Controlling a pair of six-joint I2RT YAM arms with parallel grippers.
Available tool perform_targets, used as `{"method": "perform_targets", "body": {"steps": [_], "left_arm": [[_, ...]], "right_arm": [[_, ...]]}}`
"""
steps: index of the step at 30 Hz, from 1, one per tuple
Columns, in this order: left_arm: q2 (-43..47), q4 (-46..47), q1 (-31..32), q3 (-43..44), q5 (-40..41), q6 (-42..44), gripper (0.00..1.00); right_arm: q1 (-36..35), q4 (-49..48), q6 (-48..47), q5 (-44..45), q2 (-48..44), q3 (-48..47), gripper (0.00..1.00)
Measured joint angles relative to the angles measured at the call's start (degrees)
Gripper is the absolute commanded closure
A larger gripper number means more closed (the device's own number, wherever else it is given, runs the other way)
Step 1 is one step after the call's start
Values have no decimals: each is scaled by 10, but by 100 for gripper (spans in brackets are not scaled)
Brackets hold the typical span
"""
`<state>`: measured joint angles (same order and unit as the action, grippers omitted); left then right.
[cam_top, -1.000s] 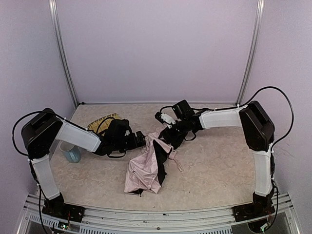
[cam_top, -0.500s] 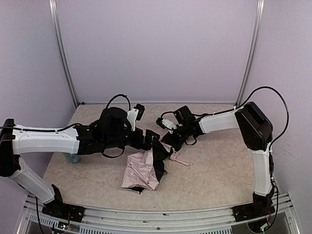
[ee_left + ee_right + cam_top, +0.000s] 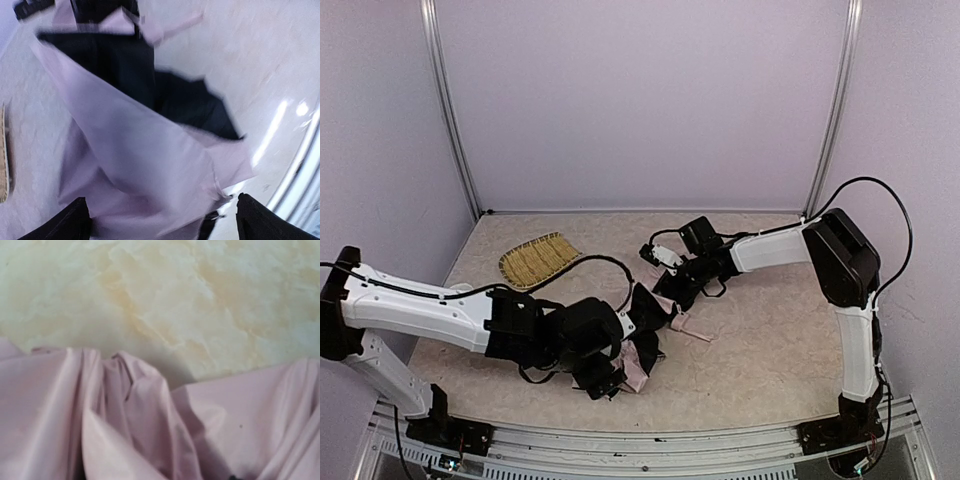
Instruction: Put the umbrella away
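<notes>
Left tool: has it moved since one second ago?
Yes. The left tool went from beside the tray toward the near edge of the table, and is now over the umbrella.

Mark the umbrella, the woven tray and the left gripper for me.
umbrella (image 3: 145, 165), left wrist view, on the pale pink outer fabric.
woven tray (image 3: 535, 260), top external view, middle of its woven surface.
left gripper (image 3: 160, 217), left wrist view, midway between its two black fingertips.
</notes>
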<state>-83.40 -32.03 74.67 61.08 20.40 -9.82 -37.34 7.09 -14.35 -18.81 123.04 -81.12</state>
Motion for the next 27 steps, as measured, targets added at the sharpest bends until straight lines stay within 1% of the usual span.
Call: {"method": "perform_targets", "body": {"steps": [1,2,3,4,5,7,9,15,19,23,27], "left_arm": [[-23,-12,-1,-19,10,2,2],[-45,-21,-4,-34,20,6,10],[-64,-25,-8,-46,29,10,27],[-76,-27,-12,-52,36,13,48],[-88,-25,-20,-55,49,18,65],[-99,-9,-33,-51,75,31,86],[-101,7,-38,-35,95,45,100],[-100,72,-11,42,104,104,100],[-100,106,-10,90,95,139,100],[-100,145,-30,116,75,162,100],[-100,155,-68,122,60,162,100]], "right_arm": [[0,1,-1,-2,0,0,43],[0,2,-3,-5,0,0,43],[0,3,-4,-7,0,0,43],[0,5,-6,-12,0,0,44],[0,7,-8,-19,0,0,44],[0,12,-12,-35,0,0,44],[0,19,-16,-51,0,0,44],[-27,41,-48,-111,0,5,44],[-58,66,-67,-165,0,10,45],[-80,87,-80,-205,0,10,45],[-86,96,-86,-232,0,14,43]]}}
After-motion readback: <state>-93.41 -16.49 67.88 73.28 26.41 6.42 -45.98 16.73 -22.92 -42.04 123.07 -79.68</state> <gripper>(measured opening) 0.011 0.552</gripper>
